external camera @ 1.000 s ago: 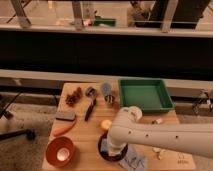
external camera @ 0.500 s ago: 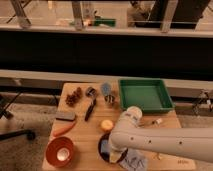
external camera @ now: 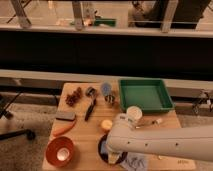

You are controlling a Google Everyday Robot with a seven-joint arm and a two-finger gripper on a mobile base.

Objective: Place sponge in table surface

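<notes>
My white arm reaches in from the right along the front of the light wooden table surface (external camera: pixel 85 132). The gripper (external camera: pixel 114 156) hangs below the arm's bend, over a dark maroon bowl (external camera: pixel 104 152) near the front edge, and is largely covered by the arm. A small blue-grey patch at the bowl's left side looks like the sponge (external camera: pixel 103 145); most of it is hidden by the arm. I cannot tell whether the gripper touches it.
A green tray (external camera: pixel 145 95) stands at the back right. Also on the table are an orange bowl (external camera: pixel 60 150), a dark grey block (external camera: pixel 65 116), a black brush (external camera: pixel 90 109), a white cup (external camera: pixel 133 114) and a grey-blue cloth (external camera: pixel 134 162).
The arm's bend has shifted only slightly over the dark bowl. The other objects have not moved.
</notes>
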